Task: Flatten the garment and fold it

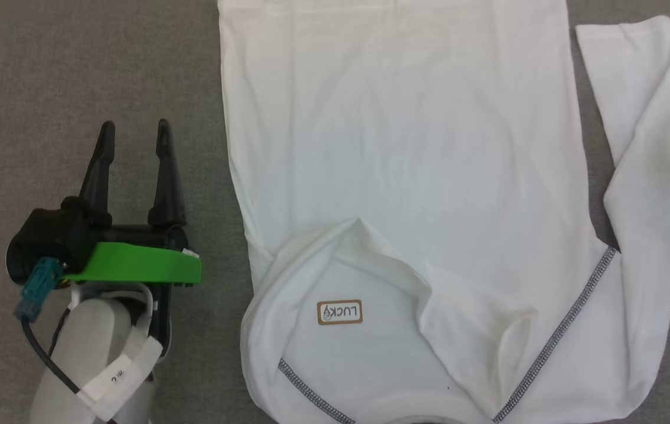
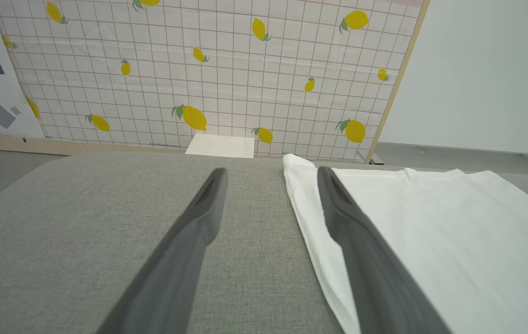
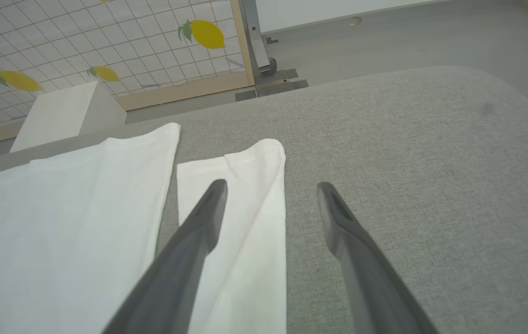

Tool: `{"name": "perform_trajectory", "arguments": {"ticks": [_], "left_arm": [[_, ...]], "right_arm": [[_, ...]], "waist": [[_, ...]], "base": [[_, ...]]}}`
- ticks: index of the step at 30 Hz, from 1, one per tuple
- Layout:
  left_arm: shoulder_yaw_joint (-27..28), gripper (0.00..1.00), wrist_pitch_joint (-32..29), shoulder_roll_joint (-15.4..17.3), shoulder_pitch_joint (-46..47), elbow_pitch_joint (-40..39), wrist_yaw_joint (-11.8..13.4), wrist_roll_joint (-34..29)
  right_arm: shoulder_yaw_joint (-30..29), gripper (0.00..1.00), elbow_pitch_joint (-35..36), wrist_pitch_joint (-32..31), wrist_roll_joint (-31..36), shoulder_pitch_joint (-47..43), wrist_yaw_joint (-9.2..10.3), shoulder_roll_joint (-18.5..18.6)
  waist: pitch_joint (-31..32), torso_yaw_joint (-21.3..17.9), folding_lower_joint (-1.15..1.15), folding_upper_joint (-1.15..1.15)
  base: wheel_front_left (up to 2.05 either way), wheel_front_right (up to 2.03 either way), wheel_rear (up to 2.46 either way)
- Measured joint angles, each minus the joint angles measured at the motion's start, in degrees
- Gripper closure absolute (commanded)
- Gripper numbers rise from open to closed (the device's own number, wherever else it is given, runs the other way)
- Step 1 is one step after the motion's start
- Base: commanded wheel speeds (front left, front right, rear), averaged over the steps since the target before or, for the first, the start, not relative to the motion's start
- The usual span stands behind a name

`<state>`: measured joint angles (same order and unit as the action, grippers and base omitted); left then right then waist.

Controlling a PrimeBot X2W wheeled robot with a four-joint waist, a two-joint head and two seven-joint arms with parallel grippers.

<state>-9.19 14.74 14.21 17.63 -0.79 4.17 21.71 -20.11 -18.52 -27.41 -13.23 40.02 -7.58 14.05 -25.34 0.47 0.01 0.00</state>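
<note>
The white garment (image 1: 405,147) lies spread on the grey table, collar towards me, with a tan "LUCKY" patch (image 1: 340,312) and dark zigzag stitching (image 1: 564,330) near the shoulders. One sleeve is folded in across the collar area; the other sleeve (image 1: 641,147) lies along the right side. My left gripper (image 1: 135,125) hovers open over bare table just left of the garment (image 2: 431,241), holding nothing. Seen from the right wrist, my right gripper (image 3: 271,185) is open above the right sleeve (image 3: 245,204), its left finger over the cloth, its right finger over bare table.
The grey fabric table (image 1: 76,70) has bare room to the left of the garment and to the right (image 3: 431,185). A white box (image 2: 221,145) stands beyond the table's far edge, in front of a lemon-print panel (image 2: 199,69).
</note>
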Motion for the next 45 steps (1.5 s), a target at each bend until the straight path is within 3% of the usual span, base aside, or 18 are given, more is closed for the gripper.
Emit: {"name": "perform_trajectory", "arguments": {"ticks": [8,13,14,15,17,18,23,31,37,45], "left_arm": [[2.93,0.0,0.0,-3.77,0.24,-2.78,-2.66,-2.98],[4.67,0.0,0.0,-5.15,0.3,-3.45,-4.15,-4.36],[4.99,0.0,0.0,-5.46,0.3,-3.47,-4.28,-4.86],[5.34,0.0,0.0,-5.78,0.3,-3.49,-4.65,-5.06],[6.02,0.0,0.0,-6.28,0.3,-3.46,-5.2,-5.5],[6.41,0.0,0.0,-6.51,0.3,-3.44,-5.44,-5.68],[7.4,0.0,0.0,-7.5,0.28,-2.92,-6.61,-6.62],[8.89,0.0,0.0,-9.01,-0.87,-0.34,-7.8,-7.86],[9.71,0.0,0.0,-9.45,-4.77,2.23,-8.22,-8.24],[9.59,0.0,0.0,-10.12,-7.88,4.17,-8.75,-8.18]], "right_arm": [[-7.51,0.0,-6.53,-6.46,5.56,10.51,0.0,1.67],[-8.72,0.0,-8.1,-10.74,8.84,14.0,0.0,2.01],[-8.53,0.05,-8.1,-11.49,9.24,14.09,0.0,2.0],[-8.43,0.53,-7.78,-11.68,9.34,14.33,0.0,2.1],[-7.71,0.78,-7.1,-12.71,9.8,14.9,0.0,2.83],[-7.43,1.0,-6.69,-13.08,9.81,14.93,0.0,3.08],[-5.83,1.0,-5.1,-13.07,10.1,13.34,0.0,3.37],[-3.19,1.0,2.56,-6.41,8.64,3.24,0.0,5.8],[0.12,1.0,16.26,-6.24,6.06,-5.31,0.0,6.5],[7.64,1.0,39.05,-14.56,4.58,-15.99,0.0,4.97]], "waist": [[-6.69,2.87,0.0,0.0],[-10.07,4.5,0.0,0.0],[-10.65,4.82,0.01,0.0],[-11.14,5.12,0.01,0.0],[-11.8,5.63,0.0,0.0],[-12.0,5.88,0.0,0.0],[-11.18,6.16,0.0,0.0],[-5.79,5.56,0.0,0.0],[0.08,5.06,-0.01,0.0],[8.03,4.85,-0.01,0.0]], "base": [[0.0,0.0,0.0],[0.0,0.0,0.0],[0.0,0.0,0.0],[0.0,0.0,0.0],[0.0,0.0,0.0],[0.0,0.0,0.0],[0.0,0.0,0.0],[0.0,0.0,0.0],[0.0,0.0,0.0],[0.0,0.0,0.0]]}}
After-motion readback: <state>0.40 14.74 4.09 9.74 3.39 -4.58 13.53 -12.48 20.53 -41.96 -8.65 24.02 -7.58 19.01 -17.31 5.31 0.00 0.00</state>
